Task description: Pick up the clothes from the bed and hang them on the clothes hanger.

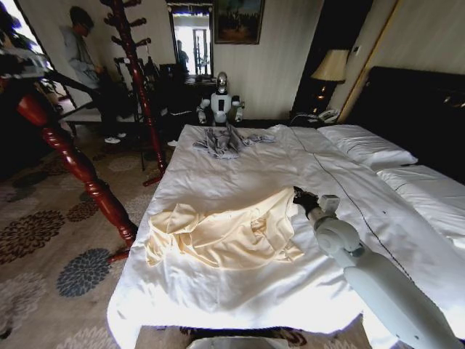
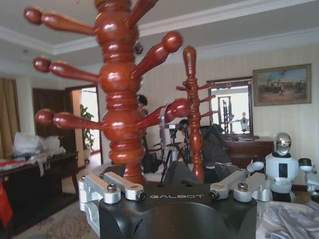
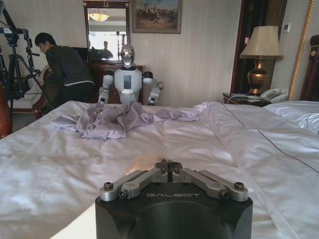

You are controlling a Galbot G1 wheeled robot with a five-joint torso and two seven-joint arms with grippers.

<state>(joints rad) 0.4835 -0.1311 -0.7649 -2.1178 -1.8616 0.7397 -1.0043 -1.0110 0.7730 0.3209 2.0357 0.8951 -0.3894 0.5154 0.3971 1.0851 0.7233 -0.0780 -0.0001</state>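
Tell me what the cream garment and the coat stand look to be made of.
The cream-yellow garment looks like thin woven fabric with a slight satin sheen: soft folds catch light. The coat stand looks like turned wood under glossy red-brown varnish: rounded pegs show bright highlights. The right claw sits at the garment's edge.

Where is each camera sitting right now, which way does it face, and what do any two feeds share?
Head view: high on the robot, looking down over the bed; the clothes lie near its foot, with the right arm reaching in and the right claw at the garment's edge.
Left wrist view: off the bed's side, facing a red-brown coat stand; left claw open.
Right wrist view: low over the sheet, facing the far wall; right claw shut.
Shared: the grey garment and the small white robot beyond the bed appear in all three.
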